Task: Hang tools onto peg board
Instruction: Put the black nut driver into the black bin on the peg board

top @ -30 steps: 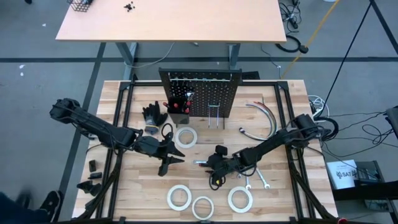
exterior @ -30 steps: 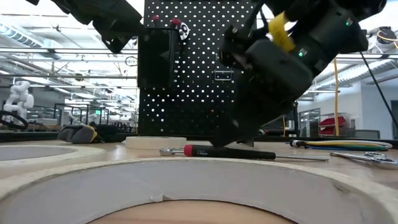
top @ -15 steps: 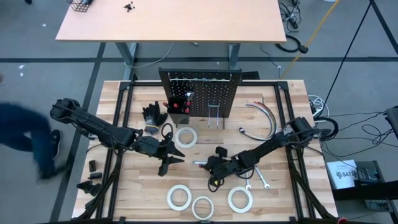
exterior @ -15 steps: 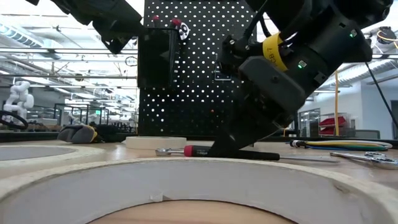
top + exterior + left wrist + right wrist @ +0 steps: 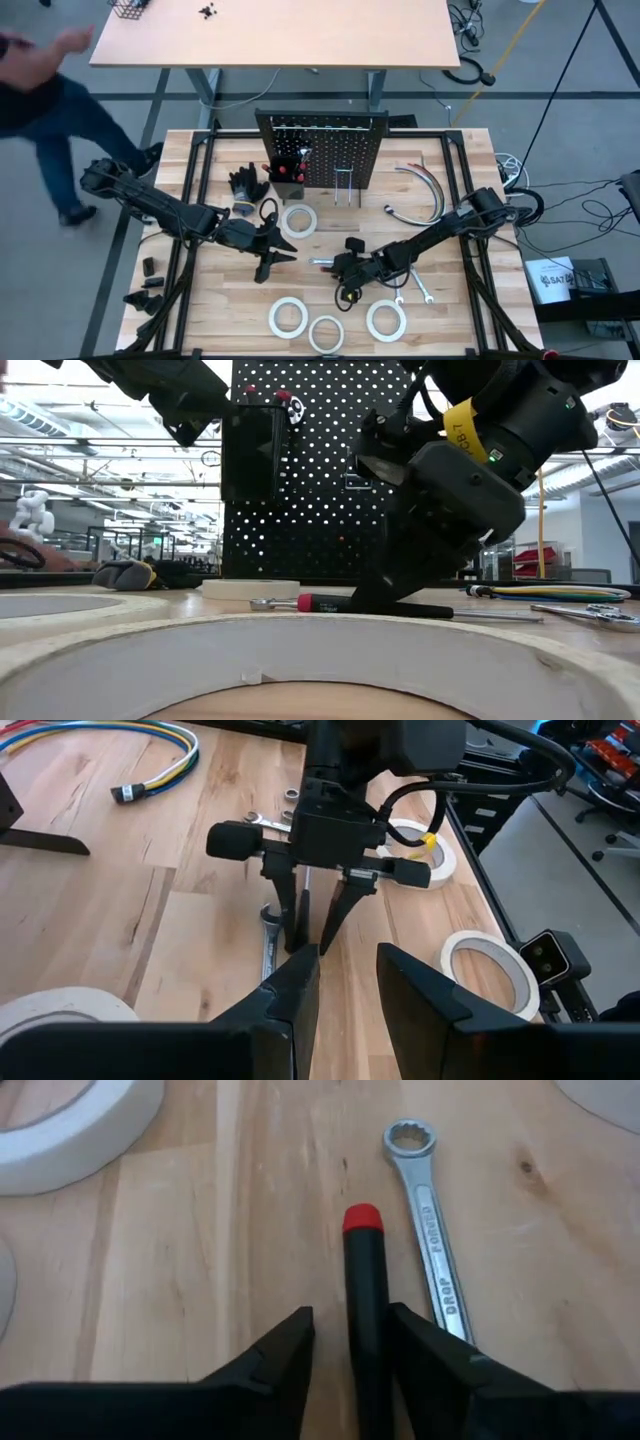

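A screwdriver with a black handle and red cap [image 5: 362, 1218] lies flat on the table [image 5: 322, 262], beside a silver wrench [image 5: 430, 1270]. My right gripper [image 5: 350, 1350] is open and lowered over it, one finger on each side of the black handle; the low view shows its fingertips down at the table [image 5: 375, 598]. My left gripper [image 5: 275, 252] waits open above the table to the left, pointing at the right gripper [image 5: 318, 925]. The black peg board [image 5: 320, 150] stands upright at the far side, with red-handled screwdrivers [image 5: 285, 168] in its bin. White tape rolls [image 5: 298, 220] [image 5: 287, 316] lie flat. My right gripper comes from above, slanting down, with its fingers along the screwdriver's black handle [image 5: 366, 1320], below the red cap. One finger [image 5: 425, 1355] lies close against the handle and the other stands off it; I cannot tell whether either touches. The screwdriver lies flat on the table.
More tape rolls [image 5: 326, 332] [image 5: 386, 320] sit near the table's near edge. Small wrenches [image 5: 415, 290] lie right of the right gripper. Black gloves [image 5: 248, 185] and curved coloured cables [image 5: 425, 188] flank the peg board. A person moves past beyond the table's left side [image 5: 60, 110].
My right gripper has come down from just above the screwdriver until its fingertips reach the table around the handle. The screwdriver has stayed where it lay. A person has walked along the table's left side toward the far end.
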Action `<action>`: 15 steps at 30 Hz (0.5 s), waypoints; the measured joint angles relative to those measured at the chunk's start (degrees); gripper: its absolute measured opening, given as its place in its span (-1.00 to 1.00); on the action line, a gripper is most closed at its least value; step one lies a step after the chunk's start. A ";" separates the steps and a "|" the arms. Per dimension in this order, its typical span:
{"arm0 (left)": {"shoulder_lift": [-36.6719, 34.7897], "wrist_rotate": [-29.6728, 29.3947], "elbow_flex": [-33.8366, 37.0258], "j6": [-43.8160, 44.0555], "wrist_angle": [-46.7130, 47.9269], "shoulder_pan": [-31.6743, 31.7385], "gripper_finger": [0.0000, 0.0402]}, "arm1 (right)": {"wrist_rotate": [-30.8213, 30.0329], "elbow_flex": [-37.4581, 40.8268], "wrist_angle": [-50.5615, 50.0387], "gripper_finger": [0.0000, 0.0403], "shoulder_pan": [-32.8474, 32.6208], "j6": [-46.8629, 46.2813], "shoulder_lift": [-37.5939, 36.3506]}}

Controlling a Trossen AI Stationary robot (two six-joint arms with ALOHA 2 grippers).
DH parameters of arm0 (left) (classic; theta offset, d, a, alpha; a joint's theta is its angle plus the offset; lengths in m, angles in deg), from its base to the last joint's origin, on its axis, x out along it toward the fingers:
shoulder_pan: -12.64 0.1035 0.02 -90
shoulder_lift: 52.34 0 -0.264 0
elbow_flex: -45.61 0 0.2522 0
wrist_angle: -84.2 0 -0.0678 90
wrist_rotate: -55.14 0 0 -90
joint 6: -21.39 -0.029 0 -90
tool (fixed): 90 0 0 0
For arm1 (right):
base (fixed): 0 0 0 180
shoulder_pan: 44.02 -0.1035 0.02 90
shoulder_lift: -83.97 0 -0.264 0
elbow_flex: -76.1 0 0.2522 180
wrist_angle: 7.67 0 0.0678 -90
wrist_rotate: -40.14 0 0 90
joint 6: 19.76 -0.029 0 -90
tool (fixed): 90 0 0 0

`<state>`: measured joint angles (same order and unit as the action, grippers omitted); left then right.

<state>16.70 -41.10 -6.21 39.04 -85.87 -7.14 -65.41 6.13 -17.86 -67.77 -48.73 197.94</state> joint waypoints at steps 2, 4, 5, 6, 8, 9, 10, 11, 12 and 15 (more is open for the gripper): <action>0.00 0.00 0.00 0.00 0.00 0.01 -0.48 | 0.06 0.00 -0.47 -0.36 -0.04 0.34 -0.02; 0.00 0.00 0.00 0.00 0.00 0.01 -0.48 | 0.06 0.02 -0.57 -0.42 0.00 0.96 -0.02; 0.00 0.00 0.00 0.00 0.00 0.01 -0.48 | 0.05 0.04 -0.66 -0.46 0.02 1.47 -0.02; 0.00 0.00 0.00 0.00 0.00 0.01 -0.48 | 0.03 0.07 -0.75 -0.52 0.04 2.00 -0.04; 0.00 0.00 0.00 0.00 0.00 0.01 -0.48 | -0.39 0.13 -0.85 -0.66 0.04 2.86 -0.04; 0.00 0.00 0.00 0.00 -0.02 0.01 -0.48 | -0.58 0.13 -0.86 -0.74 0.00 2.97 -0.04; 0.00 0.00 0.00 0.00 -0.05 0.01 -0.48 | -0.63 0.13 -0.87 -0.81 0.00 3.06 -0.07; 0.00 0.00 0.00 0.00 -0.16 0.01 -0.48 | -0.63 0.13 -0.89 -0.82 0.00 3.04 -0.07; 0.00 0.00 0.00 0.01 -0.36 0.00 -0.48 | -0.76 0.14 -0.82 -0.82 0.00 2.88 -0.07; 0.00 0.00 0.00 0.03 -1.96 -0.01 -0.48 | -2.49 0.37 0.74 -0.82 -0.11 0.47 -0.06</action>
<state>16.70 -41.10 -6.21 39.07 -87.83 -7.15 -67.90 6.51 -17.11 -67.88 -48.26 197.88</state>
